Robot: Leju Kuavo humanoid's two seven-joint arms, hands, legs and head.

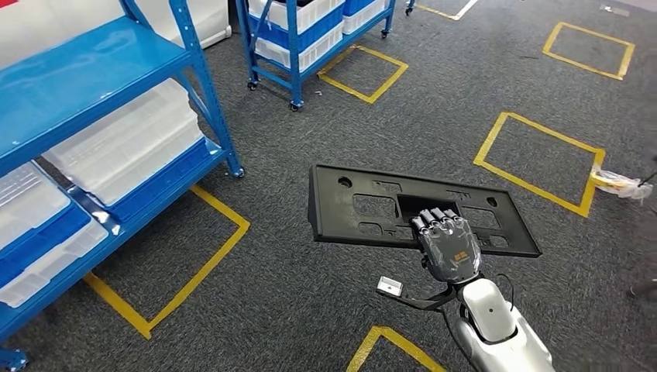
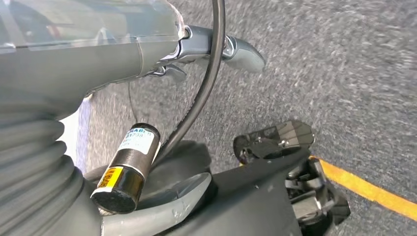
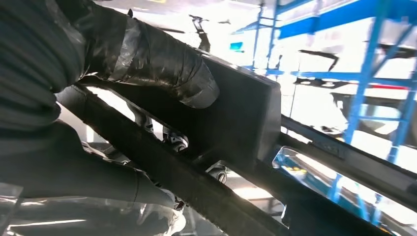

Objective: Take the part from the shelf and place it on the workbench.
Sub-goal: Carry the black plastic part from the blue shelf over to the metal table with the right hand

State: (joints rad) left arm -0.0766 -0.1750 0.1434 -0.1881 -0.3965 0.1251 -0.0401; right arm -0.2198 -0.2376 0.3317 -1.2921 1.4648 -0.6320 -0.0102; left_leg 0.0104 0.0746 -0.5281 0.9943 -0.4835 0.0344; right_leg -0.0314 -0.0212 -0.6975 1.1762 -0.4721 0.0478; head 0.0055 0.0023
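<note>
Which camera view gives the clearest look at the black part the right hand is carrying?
The head view: it shows the whole flat black part with its cutouts, and the right hand gripping it through the middle opening, over the grey floor. The right wrist view shows just a close, backlit stretch of the part under the thumb. The left wrist view looks at the floor.

The part (image 1: 418, 209) is held flat above the floor (image 1: 310, 302) by the right hand (image 1: 448, 242), whose fingers hook into the opening at the part's middle. The near shelf (image 1: 85, 139) stands to the left of the part and carries trays (image 1: 128, 139) on its lower levels, while a second shelf (image 1: 310, 35) stands behind the part, further back and to its left. Taped floor squares lie around the part: one (image 1: 174, 263) to its left beside the near shelf, one (image 1: 538, 159) to its right and one (image 1: 364, 71) behind it, next to the second shelf.
</note>
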